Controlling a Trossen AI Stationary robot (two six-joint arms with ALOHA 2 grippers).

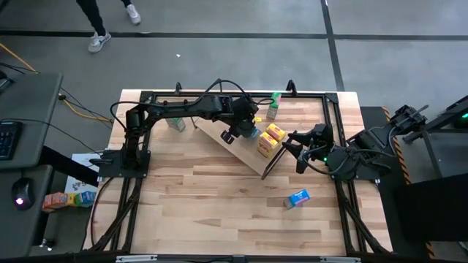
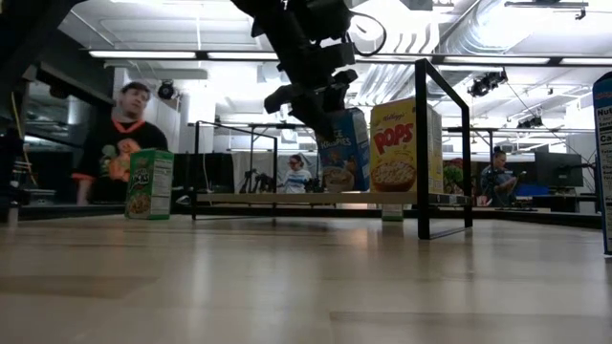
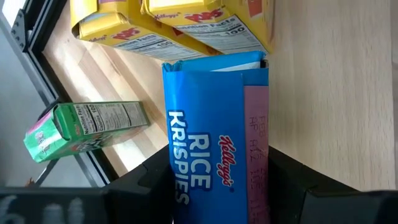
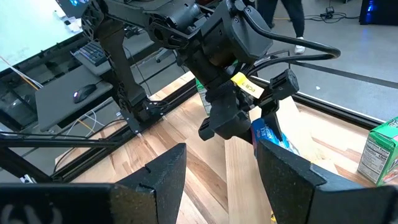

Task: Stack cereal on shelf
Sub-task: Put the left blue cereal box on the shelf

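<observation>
My left gripper [image 1: 245, 130] is shut on a blue cereal box [image 1: 254, 132], holding it over the tilted light-wood shelf [image 1: 235, 153]. Two yellow cereal boxes [image 1: 270, 139] stand on the shelf just beyond it, and the low view shows one yellow box [image 2: 396, 148] right beside the blue box [image 2: 346, 148]. One green box [image 1: 273, 107] stands by the table's far edge and another green box [image 1: 175, 124] stands left of the shelf. A second blue box [image 1: 297, 197] lies on the table. My right gripper [image 1: 291, 148] is open, near the shelf's right end, and touches nothing. My left gripper pinches the blue box between its two fingers [image 3: 149, 186] at the upper end [image 3: 205, 186], one finger on each side. It comes from above, pointing down [image 2: 316, 100]. The box stands upright with its lower end [image 2: 346, 189] at shelf level; whether it rests there I cannot tell.
A black frame [image 1: 333, 117] runs round the tabletop, and a black post [image 2: 421, 143] stands just in front of the yellow box. There is open wood on the near half of the table [image 1: 212, 204]. People stand in the room beyond the far edge [image 2: 120, 134].
</observation>
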